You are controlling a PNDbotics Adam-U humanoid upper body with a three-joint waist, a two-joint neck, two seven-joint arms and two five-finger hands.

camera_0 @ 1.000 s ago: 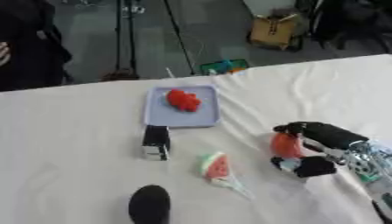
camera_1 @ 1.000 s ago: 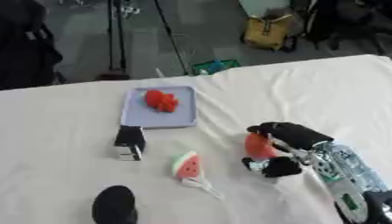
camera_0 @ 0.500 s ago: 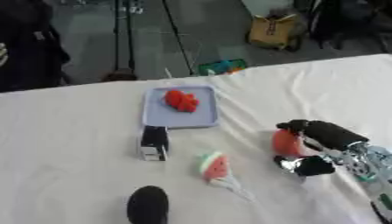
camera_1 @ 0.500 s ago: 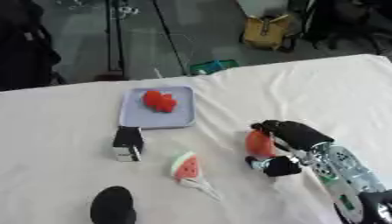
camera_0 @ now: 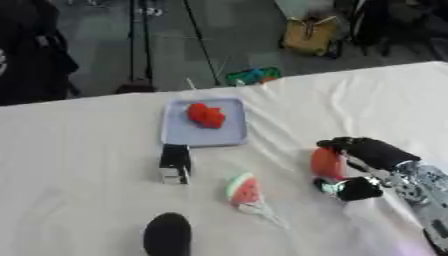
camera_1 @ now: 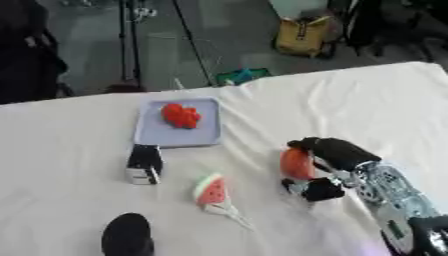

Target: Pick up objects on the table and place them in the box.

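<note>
Right of centre, the right hand (camera_0: 363, 160) curls its fingers and thumb around an orange-red round object (camera_0: 326, 163) on the white table (camera_0: 79, 200). Upper centre, a shallow lavender tray (camera_0: 203, 132) holds a red lumpy item (camera_0: 206, 115). Below it stand a small black-and-white box (camera_0: 175, 163), a watermelon slice (camera_0: 244, 189) and, near the bottom edge, a black oval object (camera_0: 166, 234). The table's left and upper right lie open.

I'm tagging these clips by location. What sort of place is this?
Probably a lab or studio set up for robot trials, not a home. A table under a white cloth holds toy-like props such as a watermelon slice and a lavender tray; behind it stand tripod legs on a bare grey floor.
</note>
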